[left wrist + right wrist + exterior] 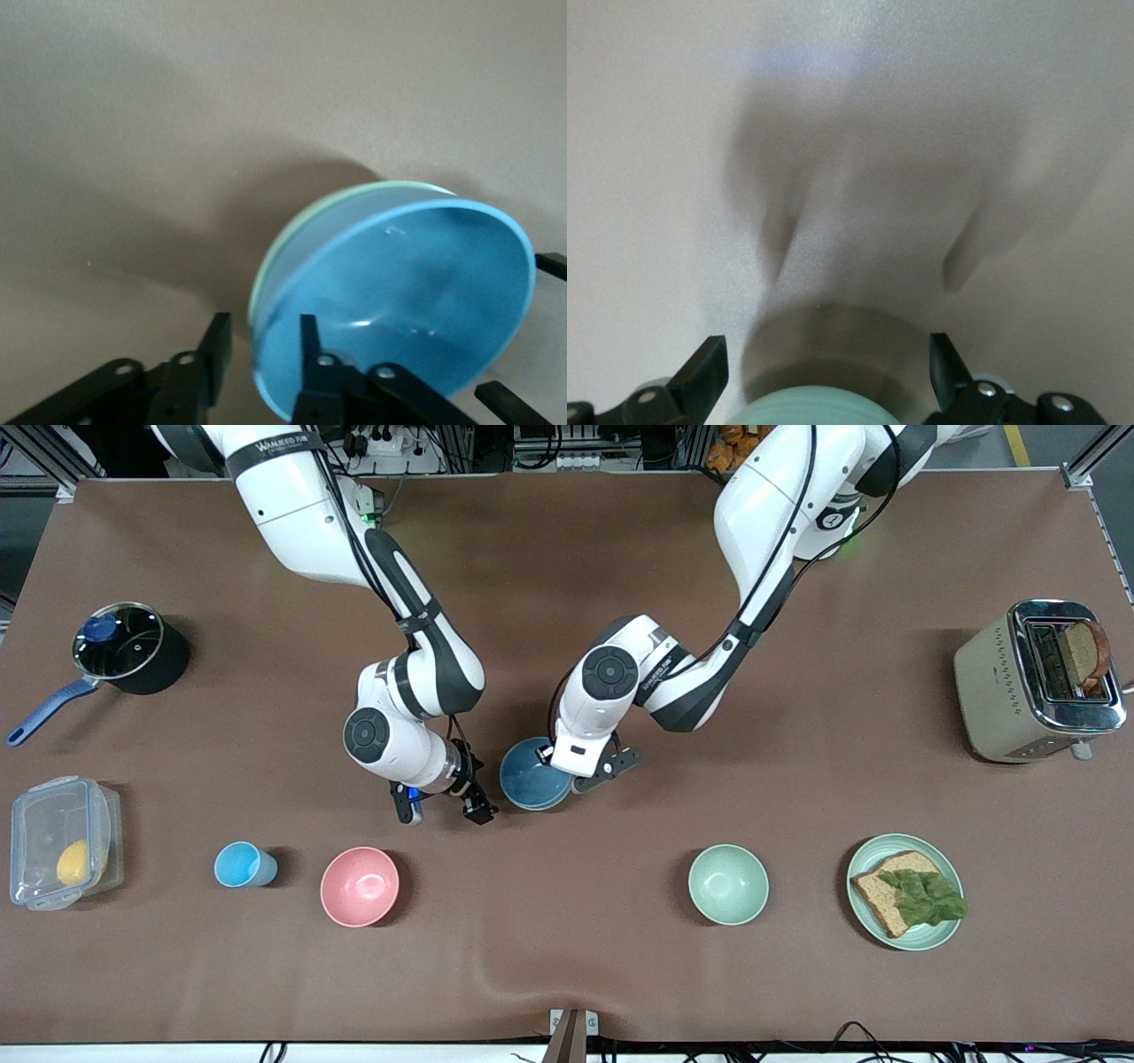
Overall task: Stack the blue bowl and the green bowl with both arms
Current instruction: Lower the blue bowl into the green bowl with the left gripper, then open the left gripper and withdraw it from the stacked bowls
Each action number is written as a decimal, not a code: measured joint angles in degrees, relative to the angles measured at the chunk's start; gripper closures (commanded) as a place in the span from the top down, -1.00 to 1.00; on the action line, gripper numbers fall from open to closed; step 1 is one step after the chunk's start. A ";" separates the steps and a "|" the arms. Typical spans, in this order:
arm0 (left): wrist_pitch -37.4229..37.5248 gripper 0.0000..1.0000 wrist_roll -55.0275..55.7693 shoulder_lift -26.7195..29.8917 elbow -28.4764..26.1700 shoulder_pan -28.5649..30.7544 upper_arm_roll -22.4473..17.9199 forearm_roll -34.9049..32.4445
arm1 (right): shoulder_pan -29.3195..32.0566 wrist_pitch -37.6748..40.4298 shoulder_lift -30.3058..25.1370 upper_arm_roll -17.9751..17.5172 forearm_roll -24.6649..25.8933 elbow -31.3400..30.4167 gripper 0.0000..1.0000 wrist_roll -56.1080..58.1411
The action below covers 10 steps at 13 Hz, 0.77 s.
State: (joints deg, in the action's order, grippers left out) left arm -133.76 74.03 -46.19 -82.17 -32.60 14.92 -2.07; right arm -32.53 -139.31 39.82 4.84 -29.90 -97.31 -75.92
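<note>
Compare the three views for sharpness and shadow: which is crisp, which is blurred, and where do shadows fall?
Front view: crisp, evenly lit, a soft shadow beside the pink bowl. Left wrist view: the blue bowl is fairly sharp and throws a dark shadow on the table, while the left tool is soft. Right wrist view: soft and out of focus, with smeared shadows above the right tool.

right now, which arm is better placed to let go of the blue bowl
Left: the left gripper straddles the rim of the blue bowl, nested in the green bowl. The right gripper hangs open beside the stack, holding nothing.
</note>
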 measured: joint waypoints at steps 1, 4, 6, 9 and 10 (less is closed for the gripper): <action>-0.01 1.00 0.52 0.01 0.24 -0.38 -0.06 0.00 | -0.22 0.00 0.00 0.00 0.00 0.00 1.00 -0.03; 1.28 1.00 0.73 1.72 1.81 -0.36 -1.60 -0.30 | -0.83 -0.13 0.00 -0.01 0.00 0.00 1.00 -0.32; 6.30 1.00 0.73 6.19 2.92 0.54 -4.17 -2.18 | -0.92 -0.19 0.00 -0.01 0.00 0.01 1.00 -0.63; 17.82 1.00 -1.16 15.88 3.11 5.69 -5.25 -7.83 | -1.54 -0.95 0.01 -0.01 0.00 0.00 1.00 -2.16; 21.37 1.00 -5.22 19.03 3.06 8.30 -5.34 -8.40 | -1.69 -1.08 0.01 0.00 0.00 0.00 1.00 -2.29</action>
State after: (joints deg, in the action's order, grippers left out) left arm -112.39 68.81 -27.17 -79.11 -24.30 9.58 -10.47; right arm -34.22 -140.39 39.83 4.84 -29.90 -97.32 -78.21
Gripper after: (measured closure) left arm 0.000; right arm 0.000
